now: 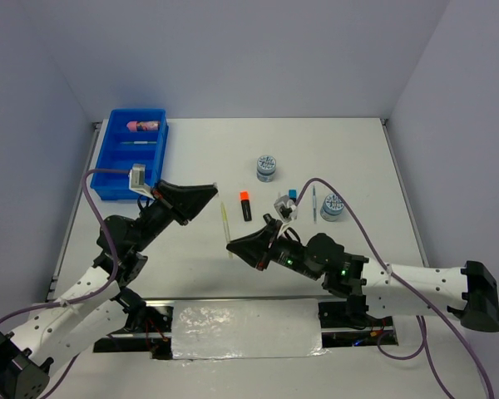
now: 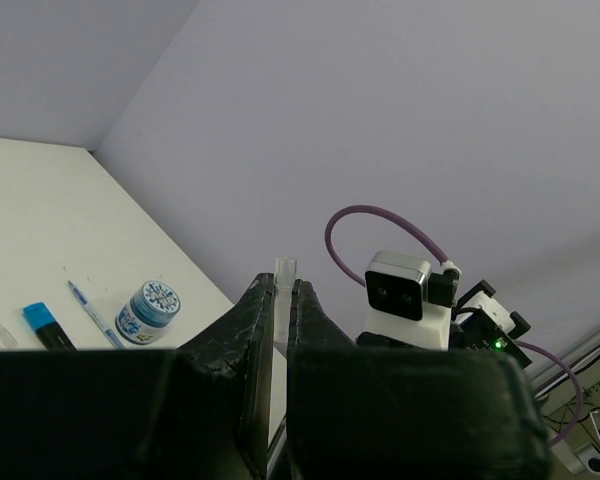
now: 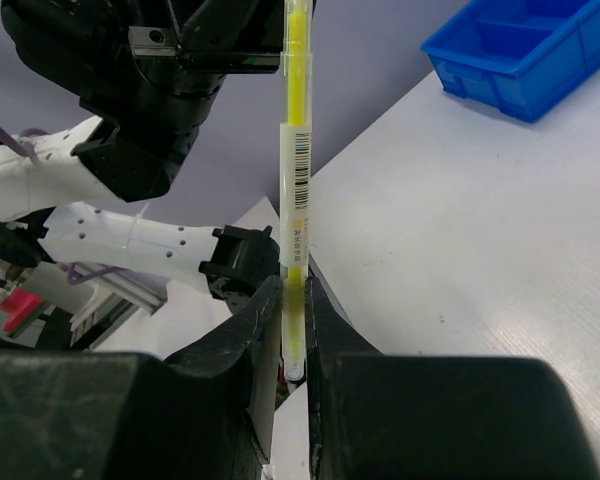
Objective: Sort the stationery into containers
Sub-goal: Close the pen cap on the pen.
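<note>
Pen (image 1: 225, 223), thin, yellow, clear-barrelled plastic: long axis 12-to-6, held between both claws. Left gripper (image 1: 214, 193) pinches the top end, right gripper (image 1: 233, 244) the bottom, jaws nearly closed. Bright blue compartmented plastic tray (image 1: 121, 174) lies at 10 o'clock, nearer the left arm.

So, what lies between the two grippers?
A thin yellow pen, held by left gripper and right gripper at its ends; clearest in the right wrist view.
</note>
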Tool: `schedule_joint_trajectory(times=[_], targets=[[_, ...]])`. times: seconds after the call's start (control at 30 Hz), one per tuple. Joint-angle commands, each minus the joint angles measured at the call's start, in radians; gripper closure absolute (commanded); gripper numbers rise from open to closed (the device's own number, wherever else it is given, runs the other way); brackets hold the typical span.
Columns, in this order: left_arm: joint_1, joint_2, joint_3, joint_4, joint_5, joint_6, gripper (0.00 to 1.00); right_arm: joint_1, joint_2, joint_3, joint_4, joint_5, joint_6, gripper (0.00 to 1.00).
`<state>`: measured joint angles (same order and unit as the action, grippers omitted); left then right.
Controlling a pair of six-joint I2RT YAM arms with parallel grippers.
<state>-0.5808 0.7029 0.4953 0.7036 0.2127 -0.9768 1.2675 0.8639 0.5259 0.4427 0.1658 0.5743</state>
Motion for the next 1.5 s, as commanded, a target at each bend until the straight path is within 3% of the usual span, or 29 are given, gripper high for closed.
schedule_joint_trajectory(times=[0.0, 1.47], targets=[[-0.007, -0.011, 0.017, 0.069, -0.015, -0.01, 1.0, 0.009, 0.009, 0.051, 0.053, 0.012, -0.014, 1.0], [-0.013, -0.011, 0.011, 0.082, 0.002, -0.04, 1.0, 0.009, 0.064, 0.112, -0.013, 0.055, -0.031, 1.0]])
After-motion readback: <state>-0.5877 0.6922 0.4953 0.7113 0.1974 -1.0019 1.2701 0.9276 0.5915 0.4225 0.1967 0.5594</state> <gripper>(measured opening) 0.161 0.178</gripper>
